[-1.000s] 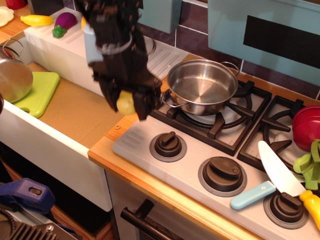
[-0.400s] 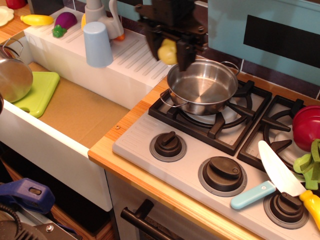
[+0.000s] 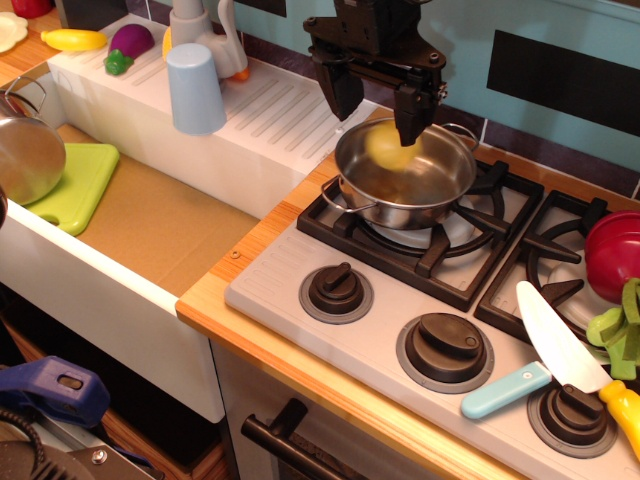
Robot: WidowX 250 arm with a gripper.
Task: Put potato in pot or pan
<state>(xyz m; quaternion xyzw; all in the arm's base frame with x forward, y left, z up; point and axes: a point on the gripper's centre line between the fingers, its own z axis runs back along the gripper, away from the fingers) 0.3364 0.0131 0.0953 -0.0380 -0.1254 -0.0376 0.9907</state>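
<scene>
The shiny steel pan [image 3: 420,205] with wire loop handles sits on the left rear burner of the toy stove. The yellow potato [image 3: 389,149] is inside the pan near its back wall, a little blurred, and no finger touches it. My black gripper [image 3: 375,105] hangs just above the pan's back left rim. Its jaws stand wide apart, with one finger [image 3: 339,92] on the left and the other finger [image 3: 408,115] on the right above the potato.
A blue cup [image 3: 195,88] stands on the white drainboard to the left. A rounded steel pot [image 3: 25,155] and a green cutting board [image 3: 78,182] are at the far left. A red pot [image 3: 615,255], a toy knife [image 3: 545,355] and green toys are at the right. The stove knobs [image 3: 335,290] line the front.
The gripper carried the potato up and to the right from the sink edge to above the pan, then opened. The potato has dropped out of the jaws into the pan.
</scene>
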